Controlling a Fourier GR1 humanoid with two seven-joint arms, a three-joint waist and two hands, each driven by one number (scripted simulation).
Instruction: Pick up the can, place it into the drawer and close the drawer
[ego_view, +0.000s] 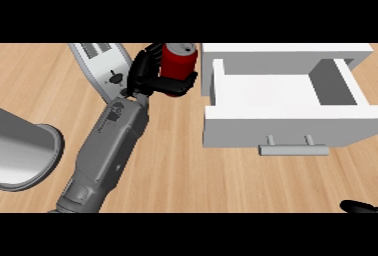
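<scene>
Only the lower part of the red can (179, 61) is hidden behind the curled fingers of the left hand (156, 75), just left of the drawer (284, 122). Below the drawer's right corner, only a sliver of the right hand (359, 206) shows, its fingers cut off. Well left of the drawer, a grey round object (26, 150) runs off the edge

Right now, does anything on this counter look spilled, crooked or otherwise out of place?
Nothing stands out. The red can is held in the left hand, nothing has spilled, and the white drawer sits open and square. Only a fingertip of the right hand shows at the lower right edge.
</scene>
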